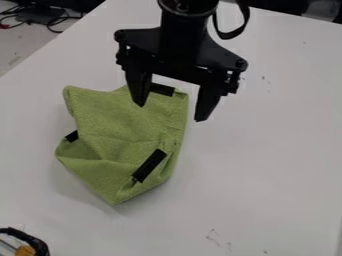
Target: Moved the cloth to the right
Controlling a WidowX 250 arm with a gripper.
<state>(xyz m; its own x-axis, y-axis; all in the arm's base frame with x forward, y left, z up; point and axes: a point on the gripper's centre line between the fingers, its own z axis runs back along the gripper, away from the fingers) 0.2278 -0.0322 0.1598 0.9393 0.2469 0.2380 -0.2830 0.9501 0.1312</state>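
Black arm, claw (170,114) downward, fingers apart

The bench (280,150) is white, with small dark marks (213,238) on its near part. Beyond its left edge, black cables (59,21) lie tangled — a bit of red (5,25) at one side. Toward the bench's near left corner is a curved black thing (41,245) — beside it, something orange (25,251), both partly cut off.

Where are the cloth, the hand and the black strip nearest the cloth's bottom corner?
Cloth (123,131), camera view: green fabric near its middle.
Hand (169,113), camera view: midway between its fingertips.
Black strip (149,165), camera view: middle of its length.
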